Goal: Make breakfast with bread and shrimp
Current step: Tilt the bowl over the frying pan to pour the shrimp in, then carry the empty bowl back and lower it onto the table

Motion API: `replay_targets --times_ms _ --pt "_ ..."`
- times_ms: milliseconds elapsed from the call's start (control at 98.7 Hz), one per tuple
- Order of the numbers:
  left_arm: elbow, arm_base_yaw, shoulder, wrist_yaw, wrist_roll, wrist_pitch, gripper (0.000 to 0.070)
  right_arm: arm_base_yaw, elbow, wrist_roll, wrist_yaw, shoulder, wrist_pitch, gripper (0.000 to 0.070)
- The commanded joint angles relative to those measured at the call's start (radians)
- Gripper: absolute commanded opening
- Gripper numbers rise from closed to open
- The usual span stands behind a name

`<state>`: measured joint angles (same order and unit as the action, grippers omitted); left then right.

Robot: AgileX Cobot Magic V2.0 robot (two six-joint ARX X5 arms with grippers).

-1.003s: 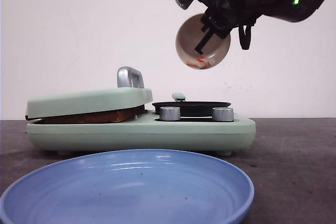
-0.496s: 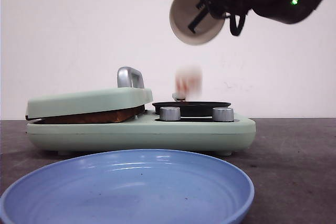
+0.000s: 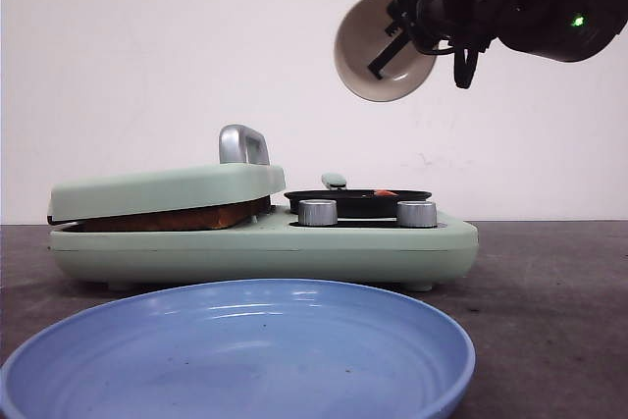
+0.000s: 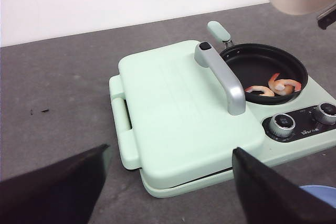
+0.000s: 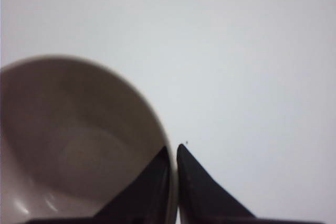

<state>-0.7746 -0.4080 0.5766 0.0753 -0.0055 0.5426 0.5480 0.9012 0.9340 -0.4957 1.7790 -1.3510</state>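
Observation:
The shrimp lie in the black round pan on the right half of the mint-green cooker; a bit of orange shows over the pan rim in the front view. Bread shows as a brown crust edge under the cooker's closed lid. My right gripper is shut on the rim of the beige bowl, held tipped and empty high above the pan. My left gripper is open and empty, above the cooker's near left corner.
A large blue plate sits in front of the cooker. Two silver knobs sit on the cooker's front right. The lid has a silver handle. Dark grey tabletop lies left of the cooker.
The shrimp fell out of the tipped bowl into the pan. The right gripper then moved the empty bowl slightly right and turned it.

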Motion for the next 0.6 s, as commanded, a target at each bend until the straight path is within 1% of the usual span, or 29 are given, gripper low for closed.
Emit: replay_targets --times_ms 0,71,132,172,233,324,517,588 --pt "-0.008 -0.005 0.005 -0.001 0.013 -0.011 0.0429 0.011 0.022 -0.027 -0.040 0.004 -0.016 0.0007" --pt "-0.008 -0.005 0.005 -0.001 0.013 -0.011 0.0429 0.013 0.032 -0.031 -0.130 0.002 -0.011 0.0007" --pt "-0.008 -0.005 0.005 -0.001 0.013 -0.011 0.0429 0.018 0.038 -0.035 -0.191 -0.010 0.008 0.0010" --pt "-0.008 -0.005 0.005 -0.001 0.013 -0.010 0.0429 0.020 0.042 -0.045 -0.215 -0.022 0.044 0.0010" --pt "-0.008 -0.005 0.005 -0.004 0.012 -0.010 0.0429 0.020 0.046 -0.085 -0.225 -0.053 0.130 0.0010" --pt "-0.008 -0.005 0.005 -0.005 0.009 -0.010 0.0429 0.020 0.063 -0.177 -0.232 -0.115 0.321 0.0010" --pt "-0.008 -0.005 0.005 -0.005 0.008 -0.010 0.0429 0.015 0.148 -0.445 -0.226 -0.280 0.809 0.0010" --pt "-0.008 -0.005 0.005 -0.006 0.001 -0.010 0.0429 0.008 0.200 -0.539 -0.201 -0.339 0.993 0.0010"
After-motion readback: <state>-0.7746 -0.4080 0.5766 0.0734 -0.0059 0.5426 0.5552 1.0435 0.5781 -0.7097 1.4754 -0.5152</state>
